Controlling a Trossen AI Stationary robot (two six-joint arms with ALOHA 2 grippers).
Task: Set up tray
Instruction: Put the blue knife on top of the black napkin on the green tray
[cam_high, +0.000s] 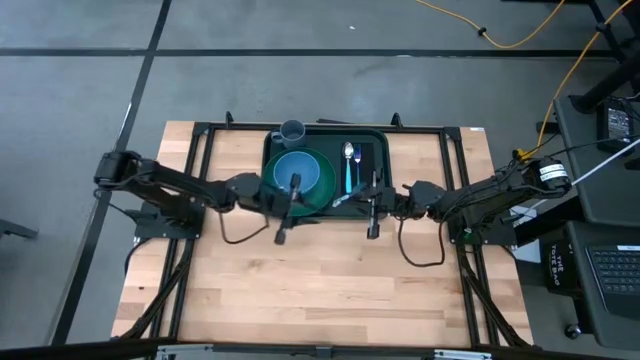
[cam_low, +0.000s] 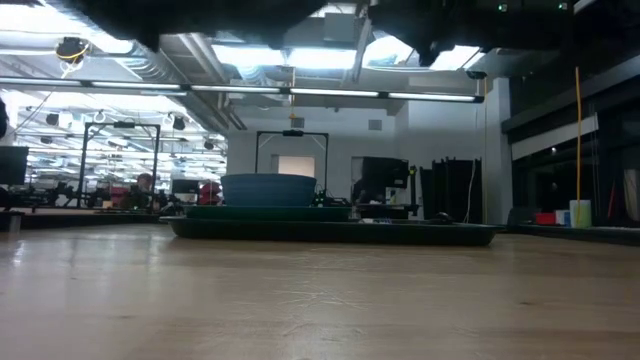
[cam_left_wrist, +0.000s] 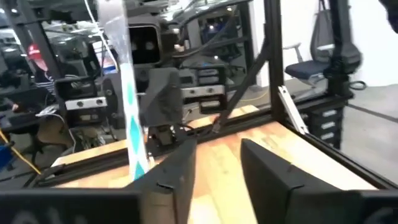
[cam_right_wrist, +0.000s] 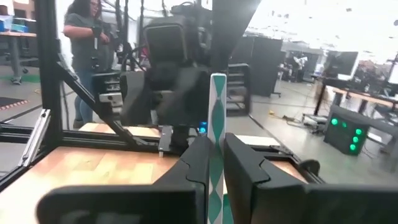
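Table: a light wooden table top (cam_high: 320, 280) inside a black metal frame, seen from straight above, with one dark arm reaching in from each side.

Tray: a large dark green rectangular plastic tray (cam_high: 372, 200) with rounded corners and a raised rim. It lies at the far middle of the table, between the two arms. From table height it shows as a long, low, dark slab (cam_low: 440, 234) with its rim turned up at the ends.

On the tray: a round green plate (cam_high: 322, 190) fills the left part, with a blue bowl (cam_high: 296, 170) sitting on it. A small grey-blue cup (cam_high: 292, 130) stands at the tray's far left corner. On the right part a spoon (cam_high: 348, 153) with a pale blue handle lies on a flat black rectangle (cam_high: 364, 152).

Left gripper: the left gripper (cam_high: 284, 212) is over the near edge of the plate. Its two dark fingers (cam_left_wrist: 180, 180) stand apart with a clear gap, and nothing shows between them. A slim handle with a teal and white pattern (cam_left_wrist: 132, 124) stands just beside one finger, outside the gap.

Right gripper: the right gripper (cam_high: 373, 200) is over the near right part of the tray. Its fingers (cam_right_wrist: 249, 171) are closed on a slim upright utensil handle with a teal and white diamond pattern (cam_right_wrist: 217, 137), which rises from between them.

Room behind: a person (cam_right_wrist: 84, 37) stands beyond the table frame, among desks and equipment.
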